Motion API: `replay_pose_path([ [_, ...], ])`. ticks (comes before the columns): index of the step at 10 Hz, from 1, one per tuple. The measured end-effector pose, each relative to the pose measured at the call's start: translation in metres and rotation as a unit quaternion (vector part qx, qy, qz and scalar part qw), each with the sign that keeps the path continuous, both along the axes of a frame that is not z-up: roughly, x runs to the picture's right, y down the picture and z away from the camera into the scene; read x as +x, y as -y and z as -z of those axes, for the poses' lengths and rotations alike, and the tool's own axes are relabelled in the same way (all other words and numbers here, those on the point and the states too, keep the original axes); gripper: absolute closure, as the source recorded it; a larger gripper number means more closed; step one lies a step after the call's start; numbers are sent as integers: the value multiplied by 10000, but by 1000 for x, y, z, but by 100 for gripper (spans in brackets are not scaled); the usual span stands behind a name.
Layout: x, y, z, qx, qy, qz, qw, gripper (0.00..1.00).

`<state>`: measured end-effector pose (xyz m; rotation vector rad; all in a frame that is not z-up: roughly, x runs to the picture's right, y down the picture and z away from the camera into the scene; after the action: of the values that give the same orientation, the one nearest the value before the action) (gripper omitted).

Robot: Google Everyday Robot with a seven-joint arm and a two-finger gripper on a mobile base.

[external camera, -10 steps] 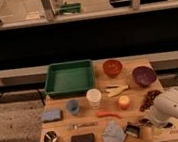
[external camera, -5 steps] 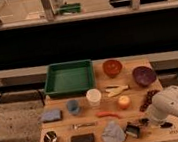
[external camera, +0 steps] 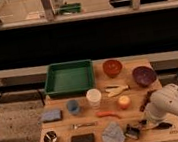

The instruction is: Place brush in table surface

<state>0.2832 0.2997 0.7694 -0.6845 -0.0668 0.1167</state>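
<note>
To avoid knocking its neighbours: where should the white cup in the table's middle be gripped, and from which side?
I would grip the white cup across its side wall near the rim, coming from above: it stands upright with its mouth open, and the blue cup stands close beside it. The end effector is low over the table, front right, by the brush.

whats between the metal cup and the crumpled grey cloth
A flat black block, seen in the camera view. The gripper is further right, by the brush.
</note>
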Motion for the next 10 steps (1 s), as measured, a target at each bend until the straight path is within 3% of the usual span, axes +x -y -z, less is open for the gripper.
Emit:
replay_pose_path([
  [3,2,13,9,131,6,25,9999,100],
  [4,5,23,19,158,-35,27,9999,100],
  [7,7,52,49,82,-113,-46,9999,100],
  [10,6,57,54,23,-121,-63,9999,100],
])
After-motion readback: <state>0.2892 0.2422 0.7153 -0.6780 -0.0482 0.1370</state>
